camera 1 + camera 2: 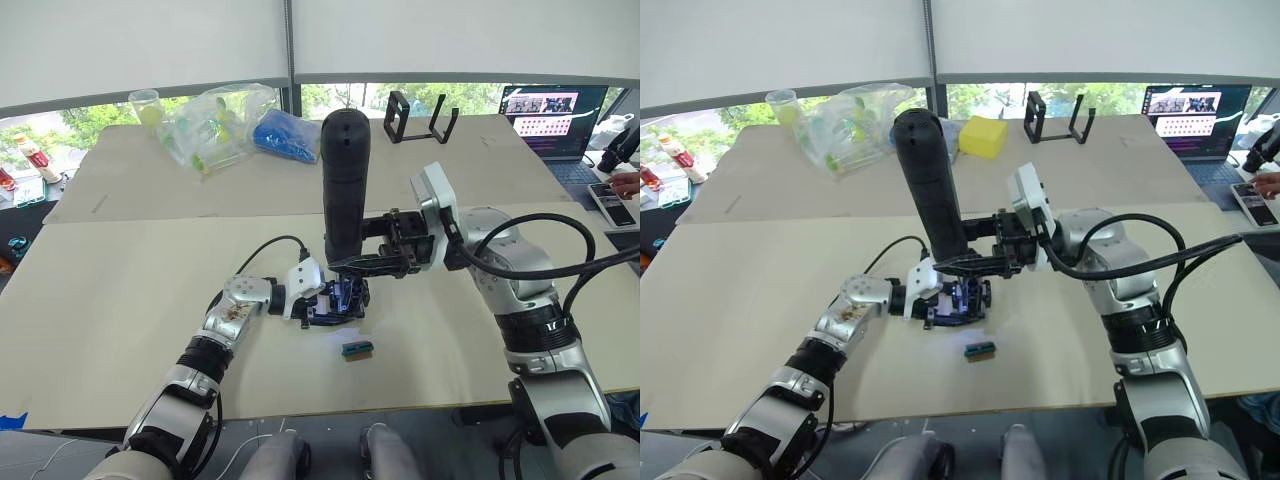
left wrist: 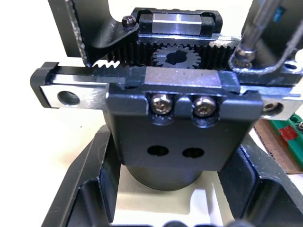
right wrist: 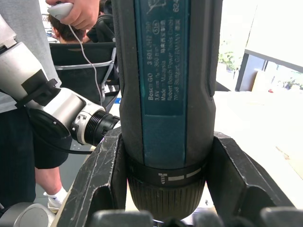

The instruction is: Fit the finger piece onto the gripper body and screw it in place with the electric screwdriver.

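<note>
My right hand (image 1: 352, 262) squeezes the electric screwdriver (image 1: 345, 185) upright over the gripper body (image 1: 335, 303) that my left hand (image 1: 318, 296) grips on the desk (image 1: 120, 290), and if I tilt, the bit could slip off the screw.

electric screwdriver (image 3: 165, 94): matt dark rubbery plastic. gripper body (image 2: 184, 118): matt black plastic, brushed metal rails, shiny screws. table (image 1: 120, 300): matt beige, smooth.

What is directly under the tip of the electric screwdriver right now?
The gripper body, held by the left gripper on the table. The electric screwdriver, clamped upright in the right gripper, has its bit on a screw; the screw's seat is covered.
</note>
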